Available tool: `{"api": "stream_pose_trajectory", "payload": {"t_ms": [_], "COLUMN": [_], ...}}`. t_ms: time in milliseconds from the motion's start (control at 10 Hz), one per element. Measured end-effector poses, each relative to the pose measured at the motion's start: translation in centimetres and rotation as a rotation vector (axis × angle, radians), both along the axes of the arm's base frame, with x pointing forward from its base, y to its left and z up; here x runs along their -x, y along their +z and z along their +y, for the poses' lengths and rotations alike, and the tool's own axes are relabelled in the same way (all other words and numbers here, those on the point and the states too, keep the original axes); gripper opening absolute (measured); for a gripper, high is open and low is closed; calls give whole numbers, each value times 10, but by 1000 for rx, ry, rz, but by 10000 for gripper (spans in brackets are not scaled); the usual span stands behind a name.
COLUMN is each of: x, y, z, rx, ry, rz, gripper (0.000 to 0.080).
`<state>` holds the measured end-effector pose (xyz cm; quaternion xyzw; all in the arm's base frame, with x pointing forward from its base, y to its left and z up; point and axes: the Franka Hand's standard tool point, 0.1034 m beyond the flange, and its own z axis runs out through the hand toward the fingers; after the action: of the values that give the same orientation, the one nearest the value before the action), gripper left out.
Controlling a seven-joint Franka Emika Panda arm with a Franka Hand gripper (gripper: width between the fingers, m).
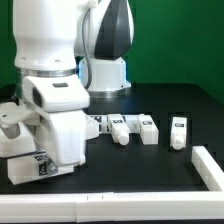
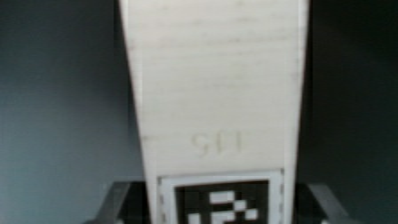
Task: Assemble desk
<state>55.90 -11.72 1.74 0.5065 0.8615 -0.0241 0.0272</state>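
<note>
Gripper: the gripper is set narrow and clamped on a white bar's tagged end. In the wrist view the dark fingers hug it from both sides.
Bar: the white bar is down at about 8 o'clock in the exterior view, low over the table and mostly tucked under the arm. Honestly can't tell if it's resting on the surface or just off it.
Up close: in the wrist view it runs straight away from the camera as one long white slab, with faint embossed marks too blurry to read.
Tag: a black-and-white tag sits right at the gripped end.
Legs: three legs sit in a row just past centre toward 3 o'clock, none touching. The 3 o'clock one is a bit further off.
Fourth leg: the fourth leg peeks out beside the arm, partly hidden.
Arm: the arm is big and white, filling 9 to 12 o'clock.
Table: the table is black.
Rails: one white rail runs along 6 o'clock, and there's a second rail at 4 o'clock.
</note>
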Motion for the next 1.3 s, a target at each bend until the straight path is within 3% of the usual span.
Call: {"api": "stream_pose_trajectory", "payload": {"t_ms": [100, 200, 500, 600, 800, 1000, 1200, 1300], "x": [-1, 0, 4, 5, 2, 0, 1, 1], "y": [1, 2, 0, -1, -4, -5, -5, -5], "z": [-2, -17, -27, -27, -11, -1, -4, -5], "rx": [15, 22, 61, 77, 129, 132, 132, 131], "ry": [209, 254, 450, 527, 736, 759, 751, 751], "rz": [13, -16, 16, 27, 57, 58, 58, 59], "gripper": [282, 282, 282, 282, 282, 282, 282, 386]}}
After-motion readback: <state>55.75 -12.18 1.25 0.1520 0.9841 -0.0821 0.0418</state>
